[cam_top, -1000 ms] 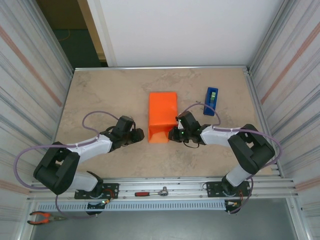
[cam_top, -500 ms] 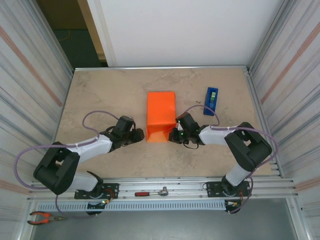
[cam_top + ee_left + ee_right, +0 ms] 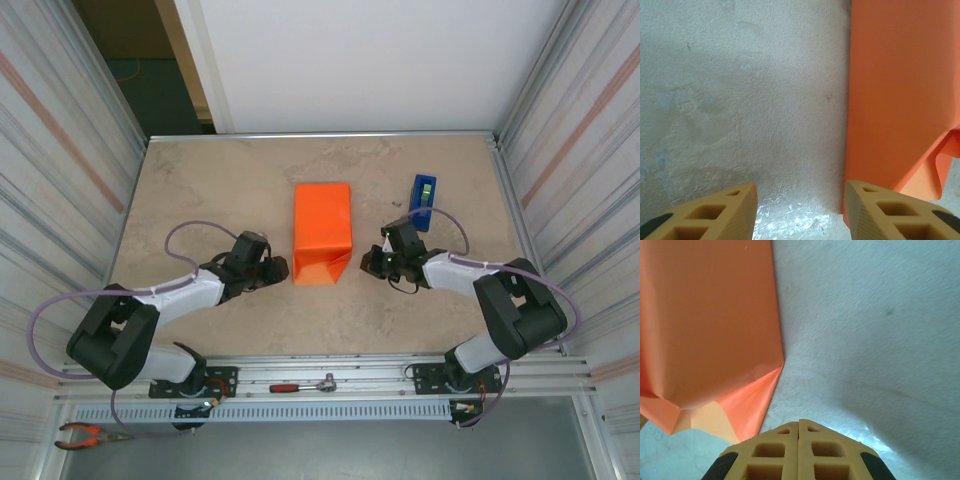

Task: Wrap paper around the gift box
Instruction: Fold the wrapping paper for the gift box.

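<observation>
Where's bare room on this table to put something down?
Free: the far-left table between paper and left wall, and the strip behind the paper. Crowded: the paper's near end, where left arm and right arm reach in, and by the tape dispenser.

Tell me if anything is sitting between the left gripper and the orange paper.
Nothing visible does. The left gripper is open right beside the paper, with bare table along that edge of the sheet. The blue tape dispenser stands on the paper's other side.
</observation>
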